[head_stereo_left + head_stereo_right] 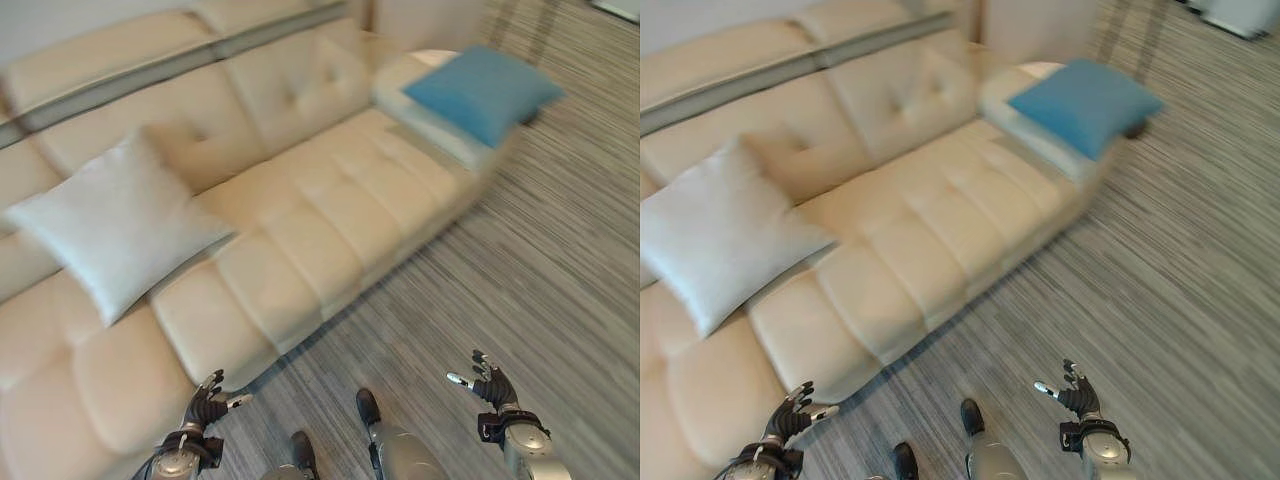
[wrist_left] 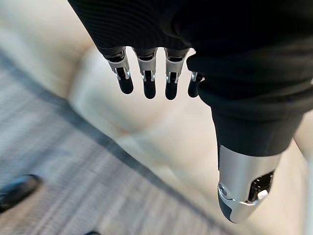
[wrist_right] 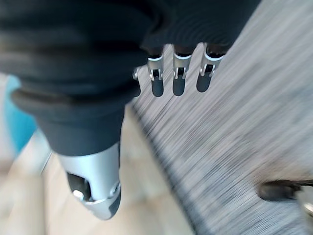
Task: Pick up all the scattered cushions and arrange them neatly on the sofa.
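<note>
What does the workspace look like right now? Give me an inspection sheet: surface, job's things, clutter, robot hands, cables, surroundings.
Surface: cream tufted sofa, seat mostly bare.
Job's things: white cushion leaning against the backrest on the robot's left; blue cushion lying on the sofa's far end.
Clutter: nothing seen.
Robot hands: left robot hand low by the sofa's front edge, open, empty; right robot hand over the floor, open, empty.
Cables: nothing seen.
Surroundings: grey striped floor in front of the sofa.

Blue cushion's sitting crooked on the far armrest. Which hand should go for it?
Right, probably. The blue cushion lies on the sofa armrest at the robot's right, on the same side as the right hand. The left hand hangs by the seat's front edge, nearer the white cushion. Both hands are open and empty.
</note>
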Robot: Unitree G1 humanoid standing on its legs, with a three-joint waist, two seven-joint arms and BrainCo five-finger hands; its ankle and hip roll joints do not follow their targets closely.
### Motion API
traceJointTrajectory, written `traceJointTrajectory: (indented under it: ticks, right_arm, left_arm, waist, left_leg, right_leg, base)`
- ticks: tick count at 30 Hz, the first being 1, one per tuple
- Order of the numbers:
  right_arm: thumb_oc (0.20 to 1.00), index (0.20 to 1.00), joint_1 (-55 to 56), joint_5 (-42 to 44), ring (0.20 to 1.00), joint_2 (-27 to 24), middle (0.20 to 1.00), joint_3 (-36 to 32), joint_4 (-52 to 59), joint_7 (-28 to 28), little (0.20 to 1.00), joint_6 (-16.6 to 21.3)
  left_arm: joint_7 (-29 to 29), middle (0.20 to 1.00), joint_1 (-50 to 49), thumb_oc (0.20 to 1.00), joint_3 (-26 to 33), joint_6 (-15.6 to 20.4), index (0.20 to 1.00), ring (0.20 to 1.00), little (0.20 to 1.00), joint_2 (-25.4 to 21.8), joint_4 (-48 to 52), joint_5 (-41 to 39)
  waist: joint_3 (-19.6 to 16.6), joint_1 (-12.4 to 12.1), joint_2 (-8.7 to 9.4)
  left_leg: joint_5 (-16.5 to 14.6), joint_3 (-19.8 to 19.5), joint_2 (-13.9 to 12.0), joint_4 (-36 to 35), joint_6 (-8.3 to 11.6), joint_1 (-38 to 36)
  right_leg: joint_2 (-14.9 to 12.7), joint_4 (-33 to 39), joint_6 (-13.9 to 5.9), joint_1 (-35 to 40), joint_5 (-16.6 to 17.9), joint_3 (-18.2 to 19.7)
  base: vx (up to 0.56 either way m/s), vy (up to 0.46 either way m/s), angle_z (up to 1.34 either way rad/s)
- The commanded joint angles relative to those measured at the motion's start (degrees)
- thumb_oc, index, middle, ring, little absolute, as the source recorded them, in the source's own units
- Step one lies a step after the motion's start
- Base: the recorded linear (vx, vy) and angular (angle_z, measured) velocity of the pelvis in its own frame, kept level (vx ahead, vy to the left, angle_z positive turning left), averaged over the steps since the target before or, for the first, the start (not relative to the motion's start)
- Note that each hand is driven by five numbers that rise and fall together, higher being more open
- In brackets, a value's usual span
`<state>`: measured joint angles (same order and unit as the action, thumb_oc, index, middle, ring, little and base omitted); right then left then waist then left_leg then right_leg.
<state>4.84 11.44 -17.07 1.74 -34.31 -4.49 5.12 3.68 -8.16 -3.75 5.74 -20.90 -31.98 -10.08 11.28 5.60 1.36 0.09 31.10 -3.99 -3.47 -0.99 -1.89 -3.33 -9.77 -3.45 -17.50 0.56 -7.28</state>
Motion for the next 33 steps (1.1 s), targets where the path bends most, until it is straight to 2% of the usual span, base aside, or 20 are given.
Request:
traceJointTrajectory:
  ticks: [1, 3, 5, 6, 8, 9, 10, 11, 12, 13, 15, 18, 21, 25, 26, 28, 30, 31, 32, 33]
  right_arm:
    - [1.000, 1.000, 0.0, 0.8, 1.000, -1.0, 1.000, 1.0, 1.3, -0.8, 1.000, 1.6]
    - [1.000, 1.000, 0.9, 0.6, 1.000, -0.6, 1.000, 1.0, 1.7, -0.5, 1.000, 1.3]
    - [1.000, 1.000, 1.8, 1.1, 1.000, -0.7, 1.000, 0.5, 1.5, -0.8, 1.000, 1.3]
    - [1.000, 1.000, 2.1, 1.5, 1.000, -0.9, 1.000, 0.2, 1.5, -0.8, 1.000, 1.2]
    - [1.000, 1.000, 2.3, 1.3, 1.000, -1.8, 1.000, 0.1, 1.6, -1.3, 1.000, 0.9]
    - [1.000, 1.000, 2.2, 1.1, 1.000, -2.1, 1.000, 0.4, 1.9, -1.4, 1.000, 0.6]
    - [1.000, 1.000, 2.0, 1.1, 1.000, -2.4, 1.000, 0.5, 2.3, -1.4, 1.000, 0.5]
    - [1.000, 1.000, 1.8, 1.0, 1.000, -2.6, 1.000, 0.8, 2.7, -1.3, 1.000, 0.4]
    - [1.000, 1.000, 1.4, 1.0, 1.000, -2.7, 1.000, 1.0, 3.2, -1.2, 1.000, 0.5]
    - [1.000, 1.000, 1.4, 1.0, 1.000, -2.7, 1.000, 1.0, 3.3, -1.2, 1.000, 0.6]
    - [1.000, 1.000, 1.4, 1.2, 1.000, -2.9, 1.000, 1.1, 3.4, -1.6, 1.000, 1.0]
    - [1.000, 1.000, 1.3, 0.9, 1.000, -2.9, 1.000, 1.6, 3.3, -2.3, 1.000, 1.1]
    - [1.000, 1.000, 1.5, 0.6, 1.000, -2.7, 1.000, 2.0, 3.1, -2.4, 1.000, 1.0]
    - [1.000, 1.000, 1.7, -0.1, 1.000, -2.2, 1.000, 2.3, 3.5, -1.5, 1.000, 0.8]
    - [1.000, 1.000, 2.0, -0.2, 1.000, -1.9, 1.000, 2.0, 3.9, -1.2, 1.000, 0.8]
    - [1.000, 1.000, 2.3, -0.5, 1.000, -1.6, 1.000, 1.9, 4.5, -1.2, 1.000, 0.9]
    - [1.000, 1.000, 1.8, -0.7, 1.000, -1.2, 1.000, 2.3, 5.2, -0.5, 1.000, 0.9]
    - [1.000, 1.000, 1.3, -0.8, 1.000, -1.2, 1.000, 2.7, 5.7, -0.4, 1.000, 1.1]
    - [1.000, 1.000, 0.8, -1.0, 1.000, -1.0, 1.000, 3.2, 6.1, -0.5, 1.000, 1.6]
    - [1.000, 1.000, 0.6, -1.2, 1.000, -0.8, 1.000, 3.4, 6.6, -0.4, 1.000, 1.5]
  left_arm:
    - [0.3, 1.000, -1.8, 1.000, 0.7, 1.4, 1.000, 1.000, 1.000, -2.0, 1.8, 0.2]
    - [-0.2, 1.000, -2.6, 1.000, 0.5, 1.0, 1.000, 1.000, 1.000, -1.5, 1.8, 0.9]
    - [-0.8, 1.000, -2.7, 1.000, 0.0, 0.9, 1.000, 1.000, 1.000, -0.9, 2.0, 1.6]
    - [-1.0, 1.000, -2.6, 1.000, -0.4, 0.7, 1.000, 1.000, 1.000, -0.6, 2.3, 1.6]
    - [-1.0, 1.000, -2.3, 1.000, -0.9, 0.6, 1.000, 1.000, 1.000, -0.2, 2.8, 1.2]
    - [-0.4, 1.000, -2.4, 1.000, -1.1, 0.8, 1.000, 1.000, 1.000, 0.3, 2.8, 0.5]
    - [-0.2, 1.000, -2.2, 1.000, -1.4, 0.9, 1.000, 1.000, 1.000, 0.4, 2.9, 0.0]
    - [-0.2, 1.000, -2.1, 1.000, -1.8, 0.9, 1.000, 1.000, 1.000, 0.7, 2.9, -0.4]
    - [-0.2, 1.000, -1.9, 1.000, -2.1, 0.8, 1.000, 1.000, 1.000, 1.0, 2.7, -0.3]
    - [-0.2, 1.000, -1.9, 1.000, -2.4, 0.8, 1.000, 1.000, 1.000, 1.1, 2.6, -0.1]
    - [-0.2, 1.000, -1.6, 1.000, -2.9, 0.6, 1.000, 1.000, 1.000, 0.8, 2.7, 0.4]
    - [-0.2, 1.000, -1.8, 1.000, -3.1, 0.4, 1.000, 1.000, 1.000, 0.7, 3.5, 0.7]
    - [-0.2, 1.000, -2.3, 1.000, -2.8, 0.3, 1.000, 1.000, 1.000, 0.9, 3.5, 1.1]
    - [-0.2, 1.000, -3.4, 1.000, -1.6, 0.1, 1.000, 1.000, 1.000, 1.1, 3.0, 1.4]
    - [-0.4, 1.000, -3.5, 1.000, -1.5, 0.0, 1.000, 1.000, 1.000, 1.0, 2.9, 1.4]
    - [-0.5, 1.000, -3.5, 1.000, -1.7, -0.3, 1.000, 1.000, 1.000, 0.8, 2.1, 1.2]
    - [-0.6, 1.000, -3.0, 1.000, -1.8, -0.4, 1.000, 1.000, 1.000, 0.1, 1.9, 1.1]
    - [-0.5, 1.000, -3.0, 1.000, -1.9, -0.3, 1.000, 1.000, 1.000, -0.1, 2.2, 0.8]
    - [-0.1, 1.000, -2.7, 1.000, -2.0, -0.1, 1.000, 1.000, 1.000, -0.4, 2.1, 0.8]
    - [0.0, 1.000, -2.5, 1.000, -2.0, -0.2, 1.000, 1.000, 1.000, -0.5, 2.3, 0.7]
  waist:
    - [-1.3, -2.0, -0.17]
    - [-1.4, -1.4, 0.31]
    - [-1.1, -0.5, 0.83]
    - [-0.6, -0.2, 0.84]
    - [0.0, -0.1, 0.85]
    - [0.3, -0.4, 0.88]
    - [0.5, -0.8, 0.88]
    - [0.6, -1.4, 1.02]
    - [0.6, -2.1, 1.78]
    - [0.7, -2.5, 2.07]
    - [0.9, -3.4, 2.12]
    - [1.0, -5.5, 1.17]
    - [0.8, -7.1, 0.90]
    - [-1.0, -9.3, 1.21]
    - [-1.6, -9.6, 1.47]
    - [-2.2, -9.8, 3.02]
    - [-1.6, -9.4, 3.76]
    - [-1.2, -9.1, 3.53]
    - [-1.0, -9.1, 2.88]
    - [-0.6, -8.8, 2.13]
  left_leg:
    - [-5.1, -6.1, -1.9, 3.2, 2.38, 1.2]
    - [-6.7, -4.2, -2.3, 5.9, 2.39, 0.2]
    - [-8.6, -3.8, -3.6, 13.2, 2.47, 0.5]
    - [-8.7, -3.7, -6.0, 18.9, 3.15, 1.9]
    - [-6.6, -5.0, -9.4, 27.9, 3.99, 3.5]
    - [-5.0, -6.9, -9.6, 30.2, 4.03, 4.5]
    - [-5.1, -10.0, -8.2, 30.9, 3.52, 6.2]
    - [-6.1, -13.7, -5.3, 30.5, 2.64, 8.5]
    - [-5.9, -15.6, -2.6, 28.7, 1.39, 11.2]
    - [-6.4, -16.8, -1.4, 26.5, 1.17, 12.6]
    - [-4.0, -18.7, 0.0, 22.8, 1.47, 16.4]
    - [2.4, -22.4, 3.0, 13.7, 3.08, 20.3]
    - [4.5, -23.5, 4.4, 6.4, 3.34, 22.6]
    - [7.0, -24.3, 4.7, 5.8, 2.71, 23.9]
    - [8.2, -24.8, 4.6, 7.3, 2.24, 23.8]
    - [7.0, -24.6, 5.9, 9.9, 1.03, 23.6]
    - [4.4, -23.7, 6.1, 11.5, -0.32, 21.3]
    - [3.1, -23.2, 5.9, 11.8, -1.11, 20.4]
    - [1.6, -22.4, 5.5, 11.8, -1.89, 18.7]
    - [0.7, -22.3, 5.0, 11.4, -2.39, 16.7]
  right_leg:
    - [-4.3, 0.5, -2.30, 7.4, -3.7, -12.4]
    - [-4.1, 0.4, -2.05, 7.7, -3.9, -10.3]
    - [-3.5, 1.0, -1.34, 8.4, -4.5, -7.2]
    - [-2.6, 1.5, -0.38, 9.5, -5.1, -6.2]
    - [-1.2, 2.0, 1.28, 11.7, -6.2, -5.1]
    - [-0.6, 1.7, 1.97, 12.5, -6.8, -4.2]
    - [0.0, 1.7, 2.36, 13.2, -7.2, -3.1]
    - [0.4, 1.9, 2.26, 14.1, -7.5, -1.6]
    - [0.3, 2.7, 2.30, 14.7, -6.5, -0.3]
    - [0.4, 2.8, 1.94, 15.4, -6.9, 0.7]
    - [1.2, 3.4, 1.84, 17.1, -7.6, 1.9]
    - [3.6, 4.7, 1.73, 20.1, -8.8, 4.6]
    - [4.8, 5.6, 1.59, 23.9, -10.8, 7.8]
    - [5.0, 4.9, 0.88, 28.4, -12.5, 12.2]
    - [4.5, 3.6, 0.53, 28.5, -12.1, 12.8]
    - [2.6, -2.2, -1.79, 27.7, -7.7, 13.1]
    - [0.6, -13.5, -5.97, 23.1, 1.4, 12.9]
    - [-0.3, -18.5, -6.88, 20.9, 5.4, 12.3]
    - [-1.5, -21.7, -7.33, 18.6, 8.0, 10.7]
    - [-2.0, -25.4, -6.08, 15.5, 7.3, 9.3]
  base:
    - [0.12, -0.222, -1.49]
    - [0.13, -0.156, -1.32]
    - [0.17, -0.228, -0.76]
    - [0.21, -0.301, -0.67]
    - [0.23, -0.259, -0.63]
    - [0.25, -0.172, -0.36]
    - [0.25, -0.087, -0.35]
    - [0.20, -0.064, -0.54]
    - [0.23, -0.056, -0.72]
    - [0.22, -0.063, -0.92]
    - [0.29, -0.049, -0.86]
    - [0.36, -0.009, -0.29]
    - [0.43, 0.051, -0.62]
    - [0.52, 0.140, -0.69]
    - [0.59, 0.197, -0.64]
    - [0.52, 0.186, -0.75]
    - [0.39, 0.172, -0.65]
    - [0.35, 0.198, -0.39]
    - [0.36, 0.207, -0.41]
    - [0.36, 0.228, -0.30]
